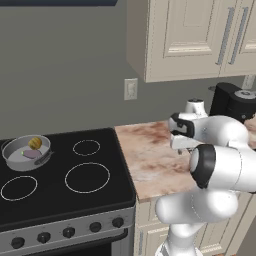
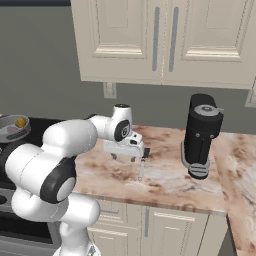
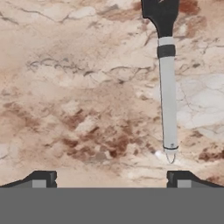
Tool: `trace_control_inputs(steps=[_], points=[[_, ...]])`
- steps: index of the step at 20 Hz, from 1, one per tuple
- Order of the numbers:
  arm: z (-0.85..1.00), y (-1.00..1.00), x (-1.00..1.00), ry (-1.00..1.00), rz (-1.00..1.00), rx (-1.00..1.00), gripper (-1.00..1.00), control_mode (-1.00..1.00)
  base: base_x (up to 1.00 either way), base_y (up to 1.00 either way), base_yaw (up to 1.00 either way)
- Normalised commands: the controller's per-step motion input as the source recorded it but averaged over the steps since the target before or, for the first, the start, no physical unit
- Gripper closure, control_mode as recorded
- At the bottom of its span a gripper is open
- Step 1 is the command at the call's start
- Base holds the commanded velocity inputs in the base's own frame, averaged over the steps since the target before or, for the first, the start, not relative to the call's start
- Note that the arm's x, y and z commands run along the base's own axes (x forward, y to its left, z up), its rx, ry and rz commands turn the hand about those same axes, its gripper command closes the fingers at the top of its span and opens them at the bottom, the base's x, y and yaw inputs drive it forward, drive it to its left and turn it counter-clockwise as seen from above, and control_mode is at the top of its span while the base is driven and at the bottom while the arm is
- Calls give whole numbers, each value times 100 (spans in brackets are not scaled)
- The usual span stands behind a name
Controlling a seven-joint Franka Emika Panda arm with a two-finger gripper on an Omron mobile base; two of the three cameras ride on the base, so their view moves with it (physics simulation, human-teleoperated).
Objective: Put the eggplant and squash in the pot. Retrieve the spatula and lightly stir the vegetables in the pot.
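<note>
The low grey pot point(image 1: 19, 163) sits on the stove's back left burner with the yellow-green squash point(image 1: 35, 143) and the purple eggplant point(image 1: 31, 154) inside it. From the right base view the pot point(image 2: 7, 132) is at the far left edge, with the squash point(image 2: 20, 122) visible. The spatula point(image 3: 168, 105), dark head and grey handle, lies flat on the marble counter. My gripper point(image 3: 111, 179) hangs open just above the counter, holding nothing. Its right fingertip point(image 3: 181, 178) is near the handle's end. In the right base view the gripper point(image 2: 123, 157) points down just left of the spatula point(image 2: 142, 169).
A black coffee machine point(image 2: 202, 134) stands on the counter to the right of the spatula. Cream wall cabinets point(image 2: 165, 40) hang above. The black stove point(image 1: 87, 177) lies left of the counter, with three bare burner rings. A wall outlet point(image 1: 130, 89) is behind.
</note>
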Motion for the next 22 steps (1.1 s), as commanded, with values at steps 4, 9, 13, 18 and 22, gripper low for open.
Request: trace_control_inputs(steps=[4, 9, 13, 18, 22], points=[[-8, -49, 0, 0, 0, 6, -100, -100, 0, 0, 0], [0, -57, 0, 0, 0, 11, -100, -100, 0, 0, 0], [0, -36, 0, 0, 9, 4, -100, -100, 0, 0, 0], [-7, -16, 1, 0, 18, 0, -100, -100, 0, 0, 0], [-42, 0, 0, -12, 10, 0, -100, -100, 0, 0, 0]])
